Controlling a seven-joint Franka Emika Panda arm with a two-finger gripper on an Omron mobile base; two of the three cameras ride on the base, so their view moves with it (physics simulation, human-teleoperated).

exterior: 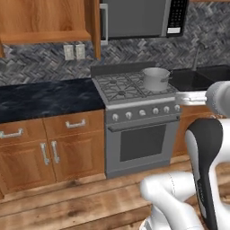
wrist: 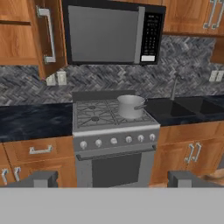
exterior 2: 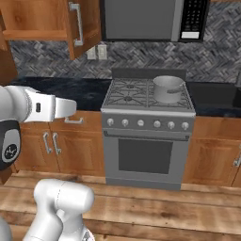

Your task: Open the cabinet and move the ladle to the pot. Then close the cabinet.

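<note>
The cabinet [exterior: 45,18] hangs at the upper left with its right door [exterior 2: 82,23] swung open toward me; the door's silver bar handle [wrist: 46,35] faces the room. Bare wood and one shelf are all I see inside, and the ladle is out of view. The grey pot [exterior: 156,78] stands on the stove's front right burner, also seen as pot [exterior 2: 168,88] and pot [wrist: 130,106]. My gripper [wrist: 113,179] is open with its fingertips [wrist: 41,178] far apart and nothing between them. It hangs well back from the stove, facing it at about counter height.
A microwave [wrist: 105,33] hangs over the stove [wrist: 113,127], right beside the open door. Dark counter [exterior: 45,96] runs to the left, and a sink with faucet [wrist: 188,105] lies to the right. Base cabinets [exterior: 54,148] and wooden floor sit below.
</note>
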